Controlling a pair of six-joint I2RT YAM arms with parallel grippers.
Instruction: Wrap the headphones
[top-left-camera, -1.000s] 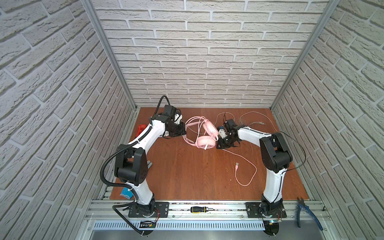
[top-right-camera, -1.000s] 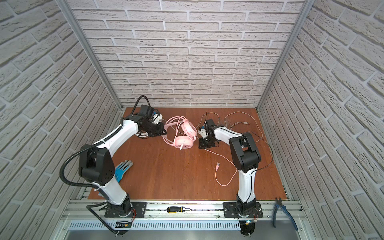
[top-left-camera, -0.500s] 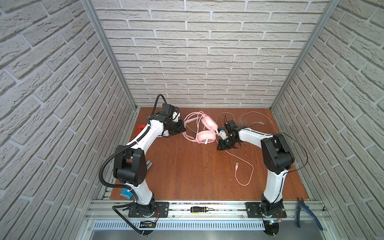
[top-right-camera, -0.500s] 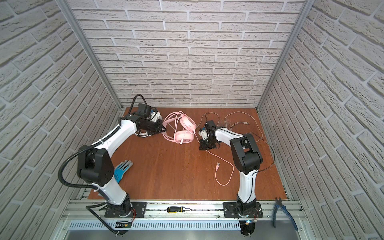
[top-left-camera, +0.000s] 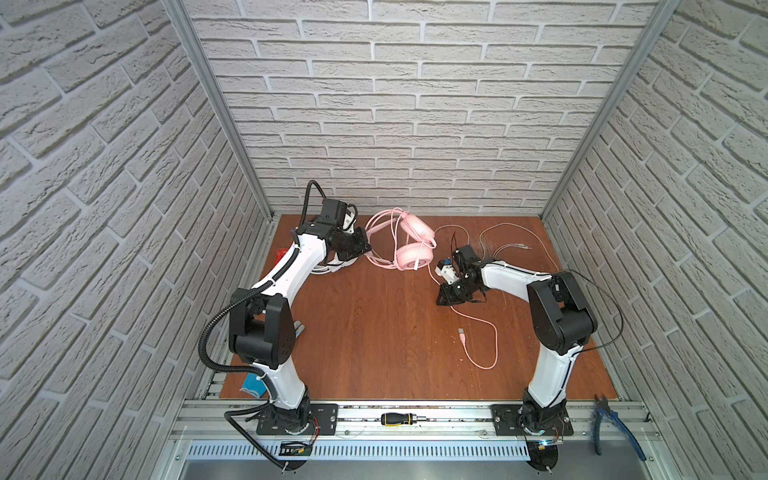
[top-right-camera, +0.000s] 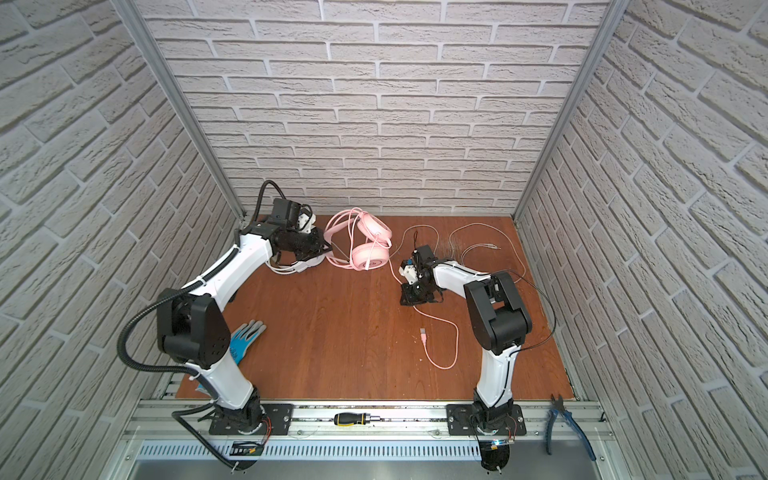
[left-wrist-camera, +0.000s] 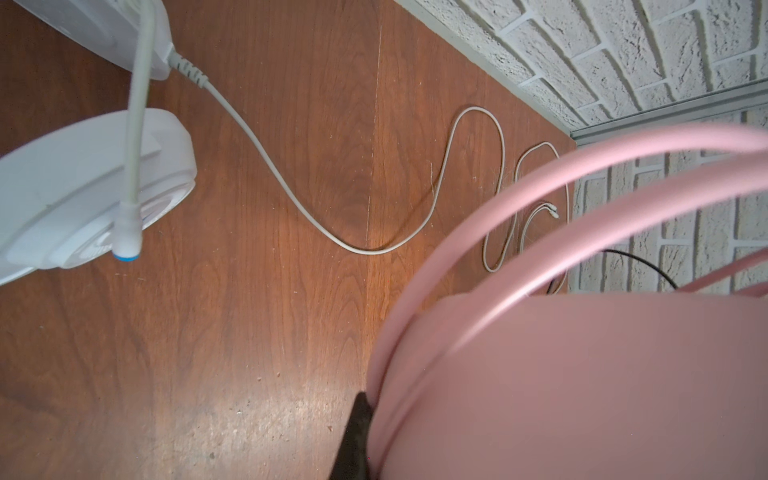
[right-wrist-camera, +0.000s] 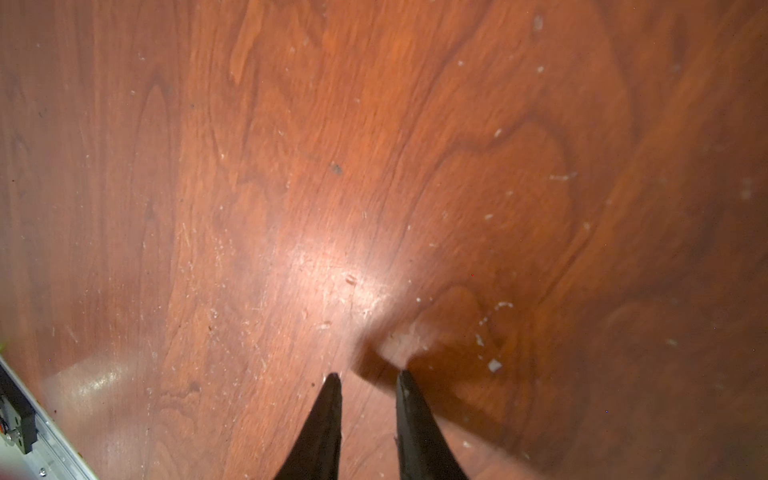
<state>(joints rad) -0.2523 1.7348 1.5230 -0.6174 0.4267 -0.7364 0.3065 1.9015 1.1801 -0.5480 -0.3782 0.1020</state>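
**Operator:** Report the left gripper (top-left-camera: 367, 248).

**Technician:** Clenched on the headband of the pink headset (top-left-camera: 411, 245). In the left wrist view, one black finger (left-wrist-camera: 356, 432) lies against the pink band.

**Operator:** Where is the pink headset?

**Technician:** Near the far edge of the worktop (top-left-camera: 374, 353), left of its middle. Whether the earcups touch the wood cannot be told. The pink cable (top-left-camera: 497, 338) runs from the nearer earcup toward the near edge. It passes the tips of the right gripper (right-wrist-camera: 368, 376) and ends in a loose loop right of the worktop's middle.

**Operator:** Report the right gripper.

**Technician:** Released. In the right wrist view, which is blurred, the jaws stand slightly apart over bare wood with nothing between them.

**Operator:** Where is the white headset (left-wrist-camera: 83, 191)?

**Technician:** On the worktop toward the far left corner, partly hidden under the left arm in both top views. The white cable (left-wrist-camera: 365, 250) trails along the far edge toward the far right corner.
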